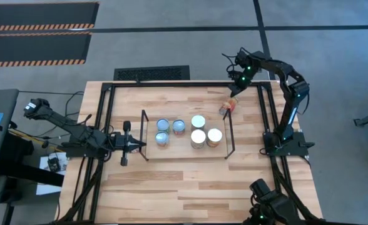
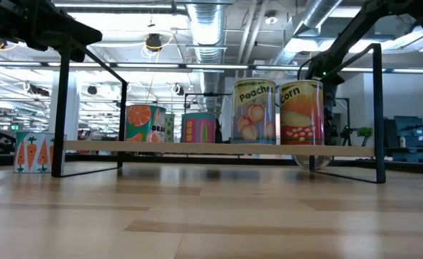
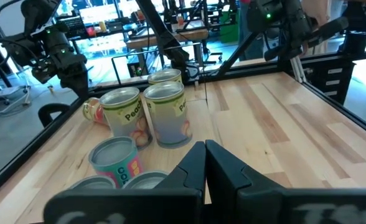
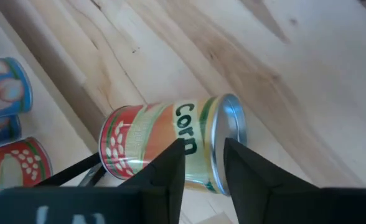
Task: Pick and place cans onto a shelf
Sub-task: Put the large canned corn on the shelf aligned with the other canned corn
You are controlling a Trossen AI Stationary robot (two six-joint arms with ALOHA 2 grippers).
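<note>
We see six cans on the shelf (image 1: pixel 230 145) and a corn can (image 4: pixel 170 144) lying on its side beside its far right corner. Our right gripper (image 4: pixel 203 163) hovers over it, fingers parted, holding nothing; the can may roll. The left gripper (image 3: pixel 205 163) waits shut. The eighth can is hidden.

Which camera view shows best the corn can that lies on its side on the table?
The right wrist view: the tipped corn can fills it, label readable. The high view shows it small, beside the shelf. The left wrist view shows only its end; the low view mostly hides it.
</note>
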